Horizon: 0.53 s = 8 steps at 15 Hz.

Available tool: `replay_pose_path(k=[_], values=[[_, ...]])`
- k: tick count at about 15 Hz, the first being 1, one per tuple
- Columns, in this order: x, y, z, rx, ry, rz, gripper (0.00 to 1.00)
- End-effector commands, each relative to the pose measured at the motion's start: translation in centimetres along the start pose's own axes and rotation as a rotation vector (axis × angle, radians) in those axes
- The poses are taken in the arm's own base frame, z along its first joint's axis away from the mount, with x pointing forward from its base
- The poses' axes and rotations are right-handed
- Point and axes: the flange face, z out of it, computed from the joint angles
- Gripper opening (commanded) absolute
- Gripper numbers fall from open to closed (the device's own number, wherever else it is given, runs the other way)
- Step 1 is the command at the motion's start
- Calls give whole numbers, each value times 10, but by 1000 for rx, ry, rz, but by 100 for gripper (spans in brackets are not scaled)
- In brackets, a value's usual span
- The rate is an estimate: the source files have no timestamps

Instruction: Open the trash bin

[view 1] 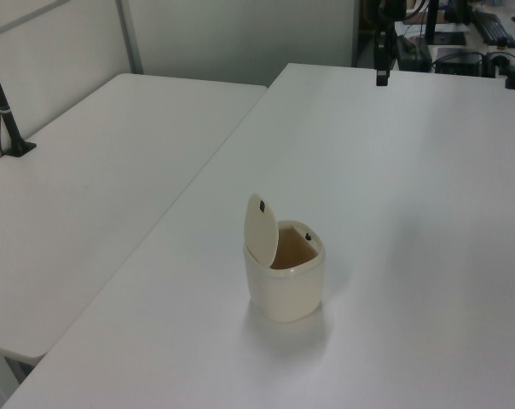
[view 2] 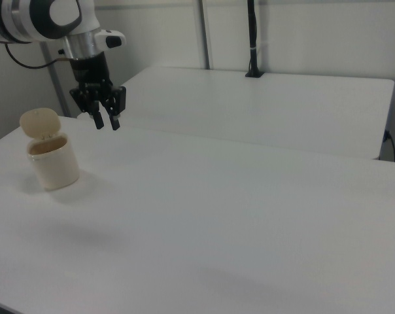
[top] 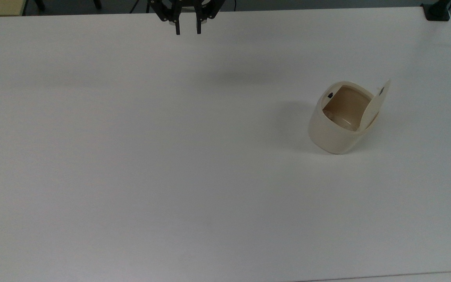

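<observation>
Writing: no brand, label or lettering can be read on any surface
Trash bin point(top: 333, 135): small cream plastic bin with a rounded-square body and smooth, slightly glossy walls; it stands upright on the table at the right of the top view, a little above mid-height, in the lower centre of the left view point(view 1: 285, 290) and at the left edge of the right view point(view 2: 52, 165)
Lid point(top: 374, 105): flat, rounded cream disc, hinged and standing raised on edge at the bin's far side from the gripper in the top view, so the mouth is uncovered (a small dark mark sits near its upper tip); in the left view point(view 1: 261, 230) it rises on the bin's left side
Button point(top: 330, 94): small black dot on the rim, on the side opposite the lid
Bin interior point(top: 347, 105): tan-brown inner walls; a paler patch lies low inside, and whether it is an object or the bottom cannot be told
Gripper point(top: 187, 30): black two-finger gripper at the top edge of the top view, left of centre, well apart from the bin; in the right view point(view 2: 106, 123) it hangs under a white and black wrist in the upper left, to the right of the bin
Jaws: the two fingers point down with a clear gap between them and nothing in it
Table point(top: 170, 164): broad white matte top, smooth and plain
Second table point(view 1: 95, 170): similar white top, just beside the first, on the left view's left
Post point(view 2: 252, 39): dark upright pole at the top centre of the right view, standing on the second table
</observation>
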Motion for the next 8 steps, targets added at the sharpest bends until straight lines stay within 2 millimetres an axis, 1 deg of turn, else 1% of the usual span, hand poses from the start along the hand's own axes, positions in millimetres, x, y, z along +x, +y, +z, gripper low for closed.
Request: replay_pose_path(k=[1, 3, 6, 8], values=[[-11, 11, -1, -16, -7, 32, 91], [-11, 12, -5, -16, 4, 36, 100], [-11, 19, -8, -17, 12, 47, 100], [-11, 17, -8, -15, 8, 47, 100]])
